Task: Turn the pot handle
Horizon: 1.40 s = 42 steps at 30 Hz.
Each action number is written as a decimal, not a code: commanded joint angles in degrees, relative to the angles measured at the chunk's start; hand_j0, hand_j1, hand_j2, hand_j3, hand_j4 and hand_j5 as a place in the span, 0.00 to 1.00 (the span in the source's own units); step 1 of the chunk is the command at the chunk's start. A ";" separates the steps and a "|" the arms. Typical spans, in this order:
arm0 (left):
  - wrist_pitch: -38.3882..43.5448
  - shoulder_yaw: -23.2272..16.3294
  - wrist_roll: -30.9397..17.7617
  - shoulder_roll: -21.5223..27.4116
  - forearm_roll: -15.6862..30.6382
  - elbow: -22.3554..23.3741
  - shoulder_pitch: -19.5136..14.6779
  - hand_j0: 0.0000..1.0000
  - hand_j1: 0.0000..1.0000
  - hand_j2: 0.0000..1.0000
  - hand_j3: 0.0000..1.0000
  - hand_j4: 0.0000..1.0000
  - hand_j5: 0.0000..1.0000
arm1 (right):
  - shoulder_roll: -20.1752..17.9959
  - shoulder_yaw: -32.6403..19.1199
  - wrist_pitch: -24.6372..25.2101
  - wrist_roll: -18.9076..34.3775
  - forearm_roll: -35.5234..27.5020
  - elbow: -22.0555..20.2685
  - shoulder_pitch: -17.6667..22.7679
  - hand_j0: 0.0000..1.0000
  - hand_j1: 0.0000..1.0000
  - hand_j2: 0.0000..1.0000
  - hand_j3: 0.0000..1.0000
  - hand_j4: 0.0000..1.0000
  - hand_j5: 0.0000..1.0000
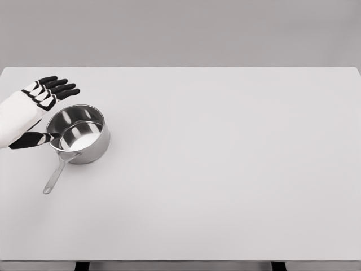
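Fingers on your white-and-black five-finger left hand (40, 97) are stretched out pretty much flat and spread, so it's wide open and gripping nothing. The four fingers point off to the right, above the far-left side of the shiny round stainless-steel saucepan (80, 133), and the black thumb (32, 140) reaches across lower down until its tip sits right at the pot's left rim; looks like it's touching, but you can't really be sure from this angle. The pot stands upright on the wide pale grey table (225, 169), over at the left side and a bit back from the middle. Its long thin steel handle (56, 174) sticks out from the near side of the pot and runs toward you and slightly left, so the long axis slants from the pot down to the lower left. You've got the table's left edge close by on that side, while everything right of the pot is bare tabletop, and there's free space in front too. Your right arm doesn't show anywhere.
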 commanded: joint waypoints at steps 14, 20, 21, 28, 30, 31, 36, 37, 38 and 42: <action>0.04 -19.77 0.10 9.10 0.46 -0.15 -9.05 1.00 1.00 1.00 1.00 1.00 1.00 | 0.00 0.01 -0.01 0.01 0.00 0.00 0.00 1.00 1.00 1.00 1.00 1.00 1.00; 0.04 -23.81 0.10 10.16 -0.24 -0.15 -9.76 1.00 1.00 1.00 1.00 1.00 1.00 | 0.00 0.01 -0.01 0.01 0.00 0.00 0.00 1.00 1.00 1.00 1.00 1.00 1.00; 0.04 -24.17 0.10 10.25 -0.42 -0.15 -9.41 1.00 1.00 1.00 1.00 1.00 1.00 | 0.00 0.01 -0.01 0.01 0.00 0.00 0.00 1.00 1.00 1.00 1.00 1.00 1.00; 0.04 -25.66 0.02 10.25 -1.38 -0.06 -8.26 1.00 1.00 1.00 1.00 1.00 1.00 | 0.00 0.01 -0.01 0.01 0.00 0.00 0.00 1.00 1.00 1.00 1.00 1.00 1.00; 0.04 -25.75 0.02 10.25 -1.56 -0.15 -7.56 1.00 1.00 1.00 1.00 1.00 1.00 | 0.00 0.01 -0.01 0.01 0.00 0.00 0.00 1.00 1.00 1.00 1.00 1.00 1.00; 0.04 -25.66 0.02 10.25 -1.82 -0.06 -7.56 1.00 1.00 1.00 1.00 1.00 1.00 | 0.00 -0.08 -0.01 0.01 0.00 0.00 0.00 1.00 1.00 1.00 1.00 1.00 1.00; 0.04 -25.57 0.02 10.68 -2.62 0.03 -7.56 1.00 1.00 1.00 1.00 1.00 1.00 | 0.00 0.01 -0.01 0.01 0.00 0.00 0.00 1.00 1.00 1.00 1.00 1.00 1.00; 0.04 -25.57 0.02 10.77 -2.62 0.03 -7.56 1.00 1.00 1.00 1.00 1.00 1.00 | 0.00 0.01 -0.01 0.01 0.00 0.00 0.00 1.00 1.00 1.00 1.00 1.00 1.00; 0.04 -25.57 0.02 10.86 -2.62 0.03 -7.21 1.00 1.00 1.00 1.00 1.00 1.00 | 0.00 0.01 0.08 0.01 0.00 0.00 0.00 1.00 1.00 1.00 1.00 1.00 1.00; 0.04 -24.96 0.02 11.74 -2.62 0.03 -5.27 1.00 1.00 1.00 1.00 1.00 1.00 | 0.00 -0.08 -0.01 0.01 0.00 0.00 0.00 1.00 1.00 1.00 1.00 1.00 1.00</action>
